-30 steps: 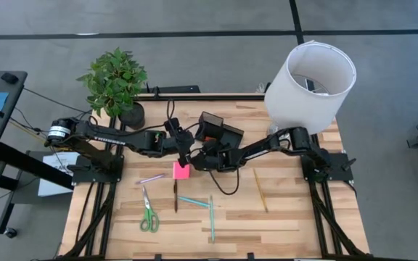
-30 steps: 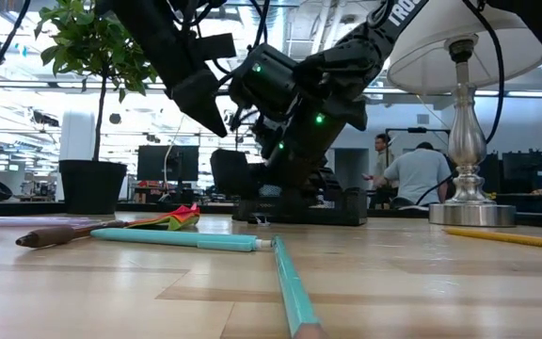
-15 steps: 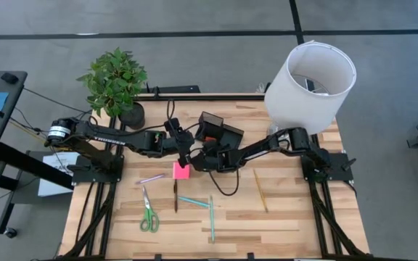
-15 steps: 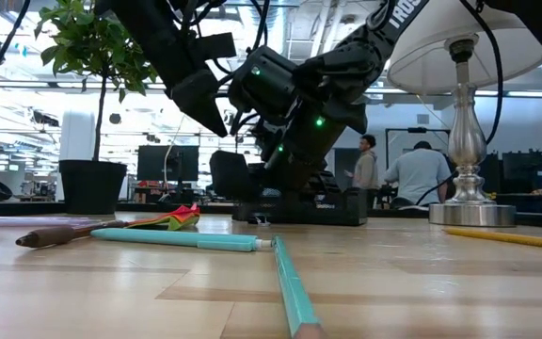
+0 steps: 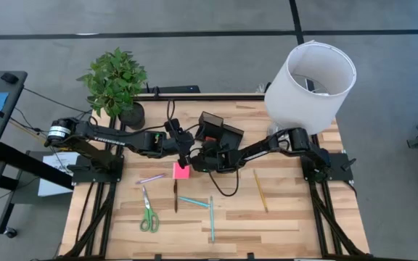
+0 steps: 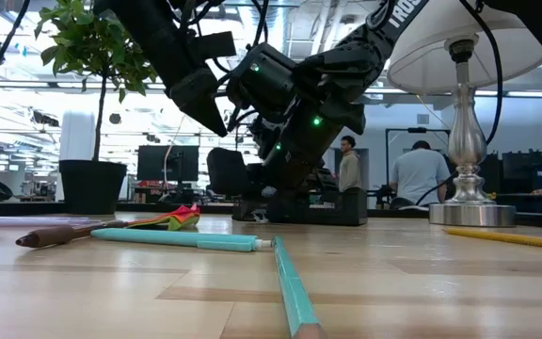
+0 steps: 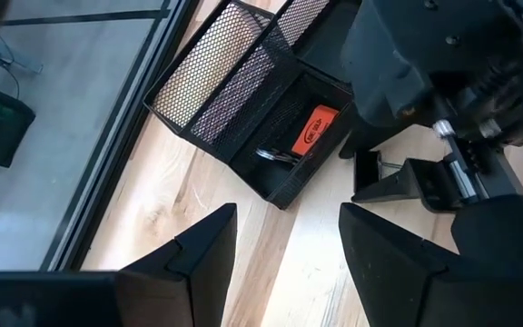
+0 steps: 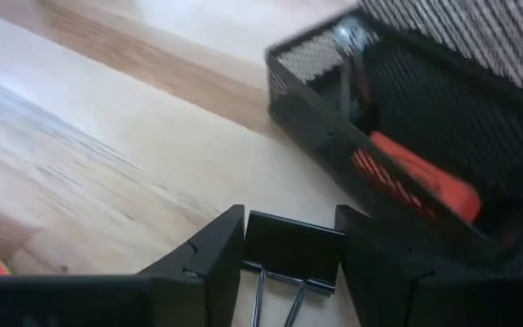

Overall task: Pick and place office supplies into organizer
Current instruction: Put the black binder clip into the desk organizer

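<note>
The black mesh organizer (image 5: 220, 130) stands at the table's far middle; its low tray holds a red eraser (image 7: 313, 132) and a clip (image 7: 275, 156). My right gripper (image 8: 291, 263) is low on the table just in front of it, with a black binder clip (image 8: 293, 247) between its fingers. My left gripper (image 7: 289, 263) hangs open above and beside it, holding nothing. A pink sticky-note pad (image 5: 181, 171), green-handled scissors (image 5: 149, 212), a black pen (image 5: 175, 196), two teal pens (image 5: 193, 201) and a yellow pencil (image 5: 260, 190) lie nearer the front. My right gripper has the binder clip's black body between its two fingers, one finger (image 8: 214, 263) against each end (image 8: 251, 245). The fingers slant down from the table's right. The clip's wire handles (image 8: 275, 295) point back toward the wrist. The clip appears to rest on the table.
A white lamp (image 5: 310, 83) stands at the far right corner and a potted plant (image 5: 115, 83) at the far left. The organizer's mesh wall (image 8: 334, 100) is close ahead of the right fingers. Bare wood lies along the table's front edge. People stand in the room behind.
Both arms have kept their places. A person in the room behind the table has walked toward the left.
</note>
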You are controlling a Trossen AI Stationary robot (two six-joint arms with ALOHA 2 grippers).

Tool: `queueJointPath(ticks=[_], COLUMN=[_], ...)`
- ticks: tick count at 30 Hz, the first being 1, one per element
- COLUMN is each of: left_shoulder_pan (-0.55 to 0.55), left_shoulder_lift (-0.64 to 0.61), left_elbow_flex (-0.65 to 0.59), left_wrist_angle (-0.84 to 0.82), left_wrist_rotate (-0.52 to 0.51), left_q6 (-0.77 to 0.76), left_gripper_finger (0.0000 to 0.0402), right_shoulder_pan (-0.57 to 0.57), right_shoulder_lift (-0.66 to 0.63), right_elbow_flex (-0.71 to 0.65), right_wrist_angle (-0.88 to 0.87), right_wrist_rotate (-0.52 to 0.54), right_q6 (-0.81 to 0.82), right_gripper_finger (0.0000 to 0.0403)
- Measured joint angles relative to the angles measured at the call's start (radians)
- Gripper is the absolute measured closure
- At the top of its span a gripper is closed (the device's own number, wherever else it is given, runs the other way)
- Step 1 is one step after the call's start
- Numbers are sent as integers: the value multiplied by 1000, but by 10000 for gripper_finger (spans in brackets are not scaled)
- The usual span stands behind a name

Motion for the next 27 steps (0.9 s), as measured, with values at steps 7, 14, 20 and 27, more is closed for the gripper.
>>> queueJointPath(ticks=[7, 14, 20, 27], left_shoulder_pan=[2, 3, -4, -34], left_shoulder_lift=[-13, -18, -52, -157], left_elbow_flex=[0, 1, 16, 30], left_wrist_angle=[-19, -25, -39, -37], left_wrist_rotate=[5, -6, -10, -85], left_q6=[-15, -46, -138, -143], left_gripper_finger=[212, 212, 212, 212], right_shoulder_pan=[1, -12, -39, -85], right_shoulder_lift=[0, -37, -78, -91], right_elbow_flex=[48, 52, 55, 57], right_wrist_angle=[-11, -110, -150, -146], right_wrist_rotate=[46, 132, 166, 193], right_q6=[-109, -112, -130, -205], right_gripper_finger=[267, 245, 266, 246])
